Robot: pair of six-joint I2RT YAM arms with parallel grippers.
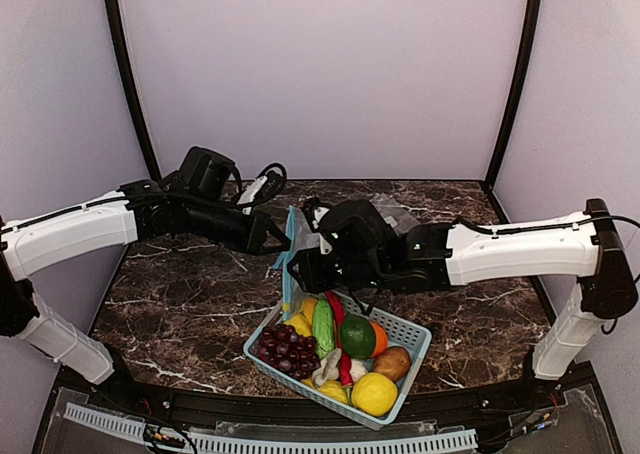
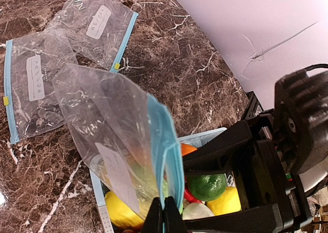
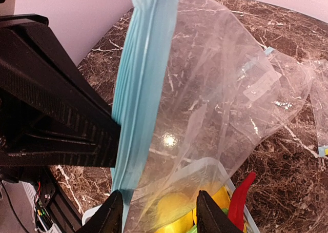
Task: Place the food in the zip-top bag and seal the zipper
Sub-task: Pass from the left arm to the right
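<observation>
The zip-top bag [image 1: 292, 246] hangs upright over the basket, and I see no food inside it. My left gripper [image 2: 164, 213] is shut on its light blue zipper [image 2: 165, 140], and in the top view this gripper [image 1: 278, 239] is at the bag's left. My right gripper [image 3: 159, 217] is open, with the bag's clear lower part [image 3: 215, 104] between its fingers. The orange [image 1: 379, 338], dark green avocado [image 1: 357, 336] and light green gourd [image 1: 323, 325] lie in the basket. The avocado [image 2: 206, 186] and orange [image 2: 187, 149] also show in the left wrist view.
The pale blue basket [image 1: 405, 323] stands near the front edge and also holds purple grapes [image 1: 285, 347], a red chili [image 3: 241, 202], lemons and a potato. Two more clear bags [image 2: 97, 25] [image 2: 33, 84] lie flat on the dark marble table behind.
</observation>
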